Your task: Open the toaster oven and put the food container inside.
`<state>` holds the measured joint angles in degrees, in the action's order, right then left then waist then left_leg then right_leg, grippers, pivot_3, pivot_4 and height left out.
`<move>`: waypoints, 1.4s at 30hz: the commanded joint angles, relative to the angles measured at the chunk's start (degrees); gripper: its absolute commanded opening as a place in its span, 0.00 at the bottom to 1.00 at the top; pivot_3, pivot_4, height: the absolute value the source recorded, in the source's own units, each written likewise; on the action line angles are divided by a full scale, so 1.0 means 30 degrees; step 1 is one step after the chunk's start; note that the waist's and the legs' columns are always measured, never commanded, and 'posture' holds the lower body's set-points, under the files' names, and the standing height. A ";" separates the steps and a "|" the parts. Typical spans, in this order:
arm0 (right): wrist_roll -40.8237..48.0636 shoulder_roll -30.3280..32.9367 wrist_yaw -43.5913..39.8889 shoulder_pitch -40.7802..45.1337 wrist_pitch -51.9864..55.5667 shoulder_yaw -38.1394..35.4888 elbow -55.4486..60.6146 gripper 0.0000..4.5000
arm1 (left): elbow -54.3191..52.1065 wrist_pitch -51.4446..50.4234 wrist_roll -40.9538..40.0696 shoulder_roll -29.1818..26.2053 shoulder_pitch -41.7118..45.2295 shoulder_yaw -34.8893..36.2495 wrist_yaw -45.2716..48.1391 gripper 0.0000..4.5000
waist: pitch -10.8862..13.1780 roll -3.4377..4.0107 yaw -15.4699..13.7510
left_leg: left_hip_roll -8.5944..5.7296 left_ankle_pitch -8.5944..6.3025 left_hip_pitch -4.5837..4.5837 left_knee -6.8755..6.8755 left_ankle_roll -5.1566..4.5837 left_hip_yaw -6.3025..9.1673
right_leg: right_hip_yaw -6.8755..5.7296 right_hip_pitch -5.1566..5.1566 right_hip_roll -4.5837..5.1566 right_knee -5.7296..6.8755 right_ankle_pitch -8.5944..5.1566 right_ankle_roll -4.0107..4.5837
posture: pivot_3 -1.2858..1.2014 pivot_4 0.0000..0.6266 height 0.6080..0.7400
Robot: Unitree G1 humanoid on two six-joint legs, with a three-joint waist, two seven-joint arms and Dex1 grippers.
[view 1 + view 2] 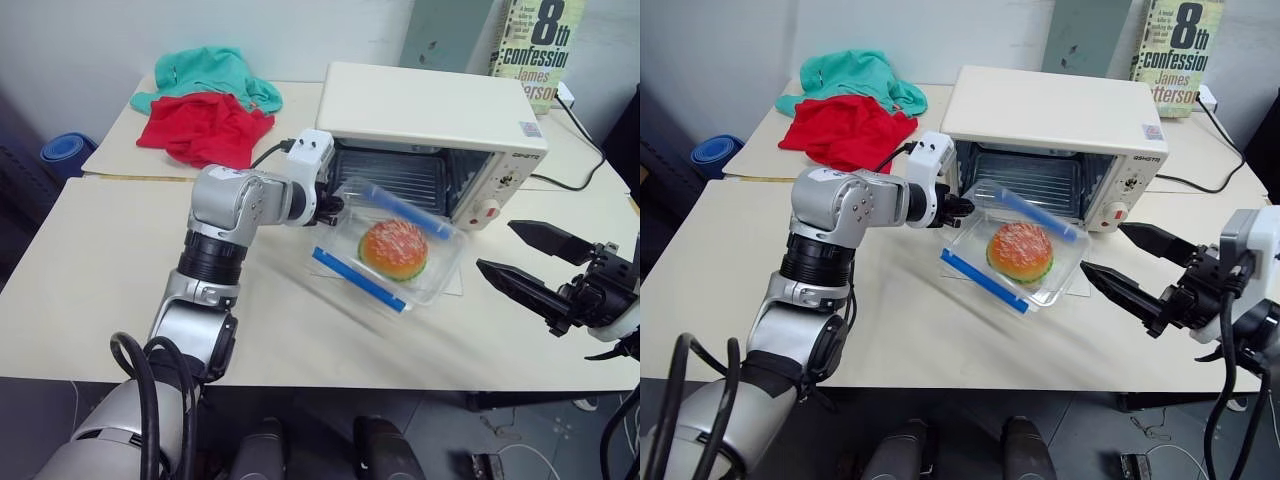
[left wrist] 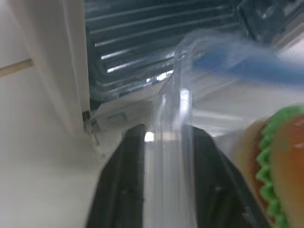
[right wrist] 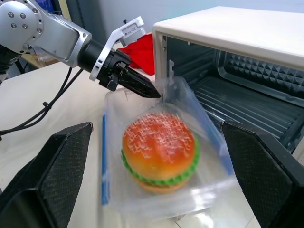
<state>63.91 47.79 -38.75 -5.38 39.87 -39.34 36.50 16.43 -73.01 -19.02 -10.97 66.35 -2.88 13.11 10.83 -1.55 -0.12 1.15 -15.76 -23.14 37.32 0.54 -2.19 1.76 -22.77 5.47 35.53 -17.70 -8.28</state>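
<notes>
1. My left gripper (image 3: 154, 92) is at the corner of the food container (image 1: 395, 255). In my left wrist view the clear rim sits between my two black fingers (image 2: 126, 185). No clear gap shows beside the rim on either side, but I cannot tell whether I am pinching it or letting go.
2. My right gripper (image 1: 515, 255) hangs off to the right of the container, apart from it, its two fingers spread wide and holding nothing.
3. The container sits on the open glass door of the toaster oven (image 1: 430, 110), right in front of the oven's mouth. The clear door is hard to make out beneath it.
4. The container looks tilted. Its long axis runs along the two blue clips, slanting across the oven front. The far corner, where my left gripper is, points towards the oven cavity.
5. A toy hamburger (image 1: 393, 250) shows through the clear plastic, bun top upward.
6. The oven's wire rack is visible inside. The right wall carries a red knob (image 1: 490, 209).
7. Behind the oven, a paperback book (image 1: 535, 45) is cut off by the picture's top edge.
8. Red cloth (image 1: 205, 128) and teal cloth (image 1: 205, 75) lie heaped on the table (image 1: 90, 270), far left.
</notes>
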 commanded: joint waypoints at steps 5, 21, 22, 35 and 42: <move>0.0439 0.0046 0.0668 -0.0143 -0.0221 -0.0314 0.0734 1.00 | -0.1528 0.1349 -0.0290 0.0217 -0.0095 0.1697 0.0162 0.75 | 0.0000 0.0000 0.0011 | -0.0001 -0.0001 0.0000 0.0002 0.0000 0.0000 | -0.0001 0.0000 0.0003 0.0004 0.0001 -0.0001 | 0.52 0.24 1.00; 0.5182 -0.0061 0.4218 -0.2283 0.0668 0.2281 0.4257 0.51 | -0.6719 0.7778 -0.5395 -0.8360 -0.7051 0.1710 1.7204 0.31 | -0.0006 0.0010 0.0027 | 0.0034 0.0029 0.0049 0.0002 0.0027 -0.0008 | -0.0001 0.0022 -0.0002 0.0040 -0.0019 0.0048 | 0.52 0.24 1.00; 0.4952 -0.0133 0.4404 -0.2484 0.0607 0.2727 0.4419 0.42 | -0.6540 0.8631 -0.4914 -0.8713 -0.7313 0.1129 1.7754 0.24 | -0.0007 0.0009 -0.0017 | 0.0025 0.0041 0.0046 0.0000 0.0000 0.0006 | -0.0003 0.0046 0.0015 0.0018 -0.0018 0.0057 | 0.52 0.24 1.00; -0.3154 -0.2676 0.7957 -0.2444 -0.0230 0.8735 0.2941 0.00 | -0.4049 1.3647 -0.0200 -0.6159 -0.7387 -0.3587 1.6891 0.00 | -0.0011 0.0003 0.0003 | 0.0025 0.0084 -0.0013 -0.0021 -0.0167 -0.0011 | 0.0008 0.0071 0.0119 -0.0180 0.0093 0.0208 | 0.52 0.24 1.00; -0.6679 -0.4023 0.9532 0.0412 -0.0836 0.8717 -0.0181 0.00 | -0.2130 1.4151 0.0995 -0.3360 -0.6461 -0.3750 1.4564 0.00 | -0.0012 0.0004 0.0059 | -0.0025 0.0090 -0.0007 0.0008 -0.0163 -0.0022 | 0.0018 0.0062 0.0056 -0.0157 0.0132 0.0135 | 0.52 0.24 1.00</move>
<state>45.42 36.19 -10.92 -5.23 39.00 -11.67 36.43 9.57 -31.49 -17.00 -21.99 45.66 -14.53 59.04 10.79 -1.54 0.06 1.06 -15.47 -23.17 37.36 0.03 -2.24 1.82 -22.59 5.64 35.08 -17.28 -7.91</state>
